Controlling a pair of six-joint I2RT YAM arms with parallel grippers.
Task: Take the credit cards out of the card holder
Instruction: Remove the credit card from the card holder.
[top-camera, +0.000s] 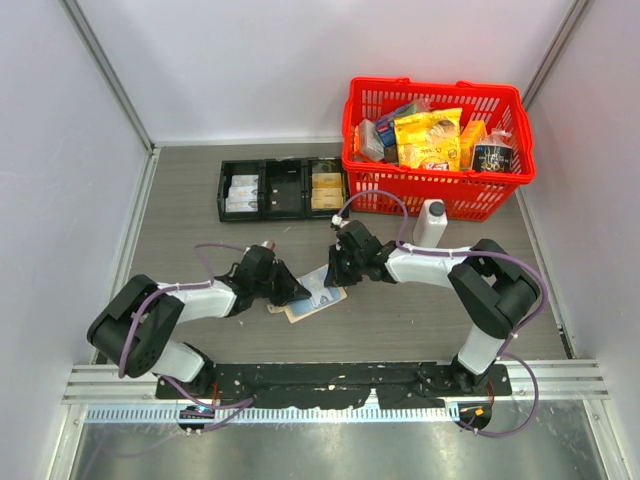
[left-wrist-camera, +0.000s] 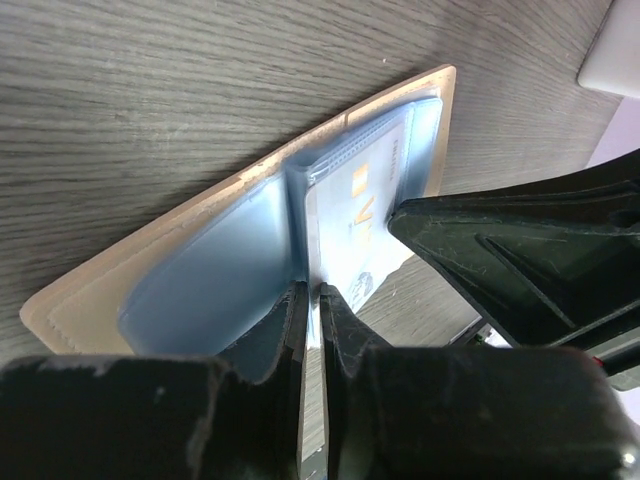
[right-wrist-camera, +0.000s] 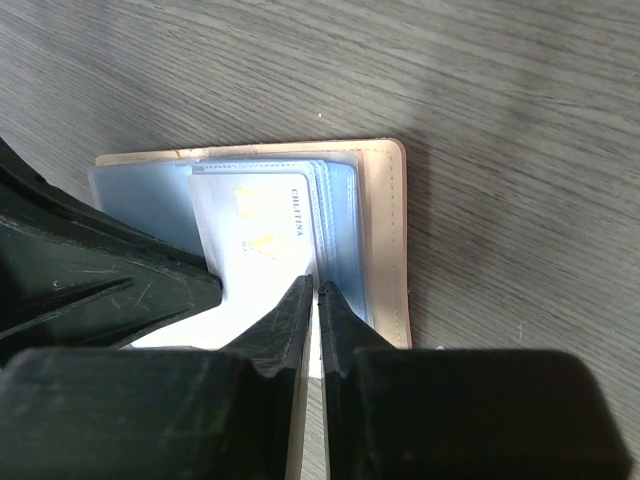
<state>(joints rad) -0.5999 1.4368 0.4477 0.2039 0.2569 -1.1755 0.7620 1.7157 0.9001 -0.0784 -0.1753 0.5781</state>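
The card holder (top-camera: 318, 304) lies open on the table, tan outside (left-wrist-camera: 200, 215) with pale blue-grey sleeves inside (right-wrist-camera: 385, 240). A white card with yellow marks (right-wrist-camera: 255, 225) sits among the sleeves and also shows in the left wrist view (left-wrist-camera: 360, 215). My left gripper (top-camera: 298, 294) is shut (left-wrist-camera: 312, 292) on a thin sleeve leaf next to the fold. My right gripper (top-camera: 335, 278) is shut (right-wrist-camera: 315, 287) on the white card's right edge. The two grippers meet over the holder from opposite sides. No maroon card shows.
A black three-compartment tray (top-camera: 283, 189) sits at the back left. A red basket (top-camera: 440, 205) of packets stands at the back right. A white bottle (top-camera: 431, 222) stands just in front of the basket, close to my right arm.
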